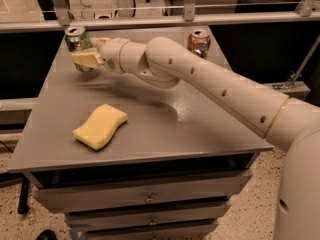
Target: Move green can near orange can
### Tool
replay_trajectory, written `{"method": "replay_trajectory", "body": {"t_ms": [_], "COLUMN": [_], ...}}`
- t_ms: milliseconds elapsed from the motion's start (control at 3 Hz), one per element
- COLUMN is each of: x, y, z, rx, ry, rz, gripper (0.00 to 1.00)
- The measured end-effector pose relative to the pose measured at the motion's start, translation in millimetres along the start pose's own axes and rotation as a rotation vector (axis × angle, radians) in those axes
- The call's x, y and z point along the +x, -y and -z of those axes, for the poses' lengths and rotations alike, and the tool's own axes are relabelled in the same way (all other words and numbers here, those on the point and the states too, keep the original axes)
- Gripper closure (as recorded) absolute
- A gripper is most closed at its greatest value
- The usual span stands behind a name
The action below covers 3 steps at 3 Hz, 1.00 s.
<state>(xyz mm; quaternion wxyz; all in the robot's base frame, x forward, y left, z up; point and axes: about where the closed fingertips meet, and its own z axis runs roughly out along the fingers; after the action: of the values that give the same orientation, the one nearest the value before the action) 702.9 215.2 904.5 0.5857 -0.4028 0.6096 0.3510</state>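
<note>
The green can is held just above the far left corner of the grey table, its silver top showing. My gripper is at this can, with a pale finger across its near side and the other behind it, shut on the can. The orange can stands upright at the far edge of the table, right of the middle, well apart from the green can. My white arm stretches across the table from the right, passing in front of the orange can.
A yellow sponge lies on the near left part of the table. Drawers sit under the tabletop. A metal rail runs behind the table's far edge.
</note>
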Motion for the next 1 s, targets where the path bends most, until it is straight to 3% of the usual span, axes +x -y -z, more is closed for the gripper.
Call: {"method": "replay_trajectory", "body": {"t_ms": [333,1000], "x": [-8.8,3.1], "y": [-1.0,-8.8], "z": [46.0,153.0], "rx": [0.035,0.148], "ry": [-0.025,-0.124], "rz": [0.008,-0.008], "gripper": [1.0,1.0]}}
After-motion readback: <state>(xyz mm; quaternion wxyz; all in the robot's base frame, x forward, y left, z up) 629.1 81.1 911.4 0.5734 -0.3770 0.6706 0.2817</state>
